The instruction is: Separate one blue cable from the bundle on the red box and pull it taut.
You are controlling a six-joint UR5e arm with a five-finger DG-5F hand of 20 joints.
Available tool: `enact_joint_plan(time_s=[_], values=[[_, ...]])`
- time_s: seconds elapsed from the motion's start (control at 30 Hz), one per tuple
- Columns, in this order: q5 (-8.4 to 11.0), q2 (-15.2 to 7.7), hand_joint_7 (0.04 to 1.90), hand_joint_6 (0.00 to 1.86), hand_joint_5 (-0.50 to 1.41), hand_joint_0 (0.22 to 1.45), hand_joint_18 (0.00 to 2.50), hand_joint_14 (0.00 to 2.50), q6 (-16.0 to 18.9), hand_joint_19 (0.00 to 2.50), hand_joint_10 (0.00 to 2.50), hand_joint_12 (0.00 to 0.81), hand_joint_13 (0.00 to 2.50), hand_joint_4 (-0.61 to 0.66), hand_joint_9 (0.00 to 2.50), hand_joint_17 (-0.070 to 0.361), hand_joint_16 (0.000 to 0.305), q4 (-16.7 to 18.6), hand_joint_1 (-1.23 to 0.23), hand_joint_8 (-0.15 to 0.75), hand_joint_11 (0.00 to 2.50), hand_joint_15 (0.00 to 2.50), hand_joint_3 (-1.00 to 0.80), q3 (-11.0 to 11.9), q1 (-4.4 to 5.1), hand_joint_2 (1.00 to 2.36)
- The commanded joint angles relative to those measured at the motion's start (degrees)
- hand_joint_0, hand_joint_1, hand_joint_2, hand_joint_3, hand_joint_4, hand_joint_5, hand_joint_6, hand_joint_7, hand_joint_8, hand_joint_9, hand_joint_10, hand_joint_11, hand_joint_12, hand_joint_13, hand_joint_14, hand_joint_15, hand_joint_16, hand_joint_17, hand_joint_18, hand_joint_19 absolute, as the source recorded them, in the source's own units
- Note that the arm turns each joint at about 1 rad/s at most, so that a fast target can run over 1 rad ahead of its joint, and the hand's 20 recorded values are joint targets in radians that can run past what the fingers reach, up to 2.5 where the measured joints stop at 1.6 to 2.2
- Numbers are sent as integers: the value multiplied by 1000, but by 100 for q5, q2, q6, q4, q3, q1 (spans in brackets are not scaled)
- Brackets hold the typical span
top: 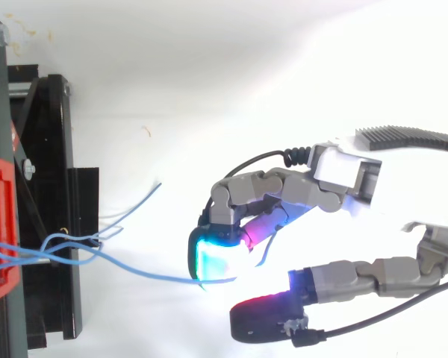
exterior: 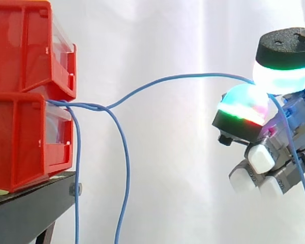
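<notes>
Several thin blue cables come out of the lower red box at the left. One blue cable runs away from the bundle, rising in a shallow arc to my hand at the right. It is pinched between two glowing pads and hangs down behind the hand. From above, the same cable leads from the box edge to the cyan-green pad. My hand has its fingers curled. Two other cables hang loose from the box front.
A second red box is stacked on the lower one, both on a black stand. A white curtain fills the background. In the top view the stand sits at the left with loose cable ends spreading beside it.
</notes>
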Motion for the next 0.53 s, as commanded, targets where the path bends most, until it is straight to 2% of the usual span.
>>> enact_joint_plan(time_s=[0.0, 0.5], values=[[-3, 0, 1353, 552, -16, 530, 639, 6, 0, 197, 4, 369, 661, 199, 812, 114, 51, 0, -679, 332, 325, 270, -163, -2, 1, 1204], [-3, 0, 1362, 549, -15, 528, 655, 6, 0, 245, 4, 366, 673, 209, 833, 111, 49, 0, -680, 332, 325, 285, -158, -2, 1, 1201]])
